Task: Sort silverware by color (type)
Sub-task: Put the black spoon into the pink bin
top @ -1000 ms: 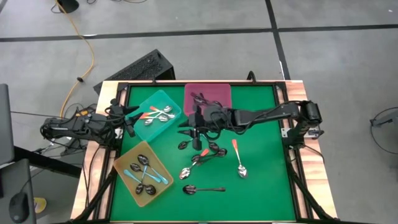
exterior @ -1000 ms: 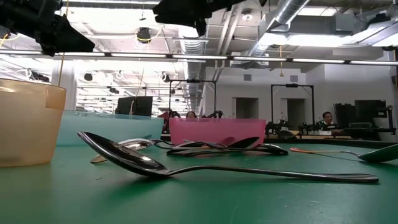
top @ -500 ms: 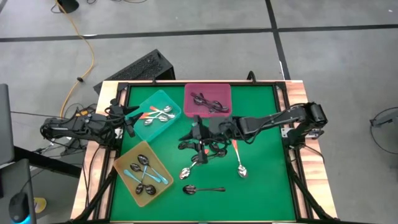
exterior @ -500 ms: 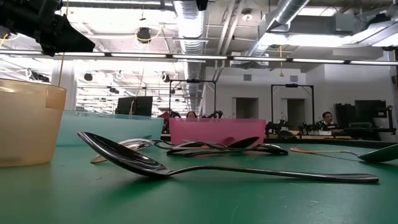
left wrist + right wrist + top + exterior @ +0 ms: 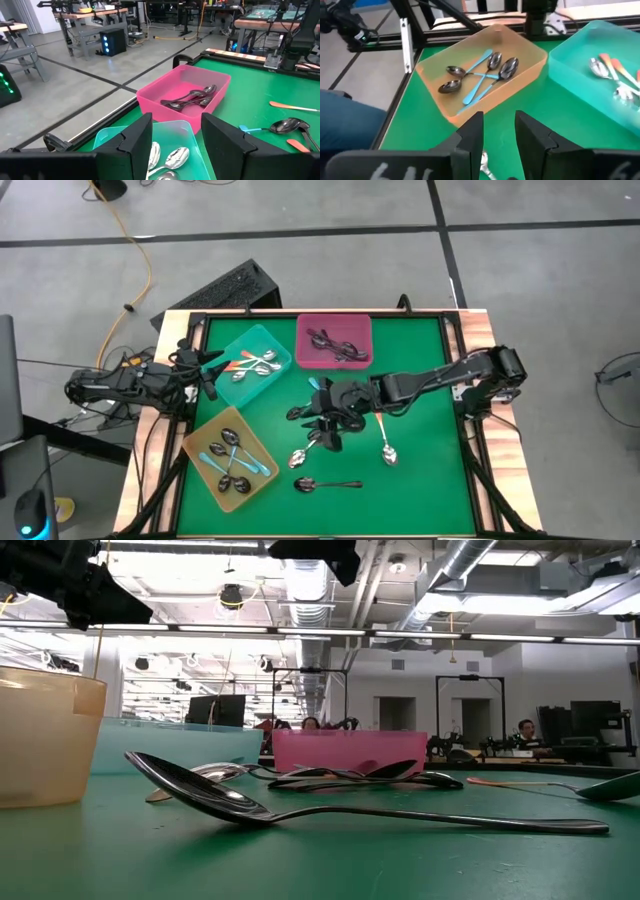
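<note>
I have the table (image 5: 420, 480) filling the middle of the high view, green top, three trays toward its upper left. The pink tray (image 5: 334, 340) sits top centre with dark spoons in it, the teal tray (image 5: 252, 364) just left of it with orange-handled ones, and the yellow tray (image 5: 231, 457) at lower left with blue-handled ones.

The loose spoons (image 5: 325, 430) lie in a tangle at frame centre, several overlapping or touching; one orange spoon (image 5: 383, 435) lies just right of the heap, and one dark spoon (image 5: 328, 483) lies alone below it.

My right gripper (image 5: 328, 412) hangs over the top of that heap, fingers (image 5: 471, 135) partly apart with nothing between them that I can see. My left gripper (image 5: 207, 376) waits at the left edge beside the teal tray; its fingers (image 5: 139, 137) show a gap in the wrist view, and I take it as partly open, holding nothing.

These spoons I judge light, stiff and slick: polished metal on felt, likely to skid or pivot under a pinch. The bowls are rounded and would squirt out, so I would take a handle near its middle, across the narrow width. In the heap, lifting one may drag its neighbours; the lone dark spoon looks the cleaner pick.
</note>
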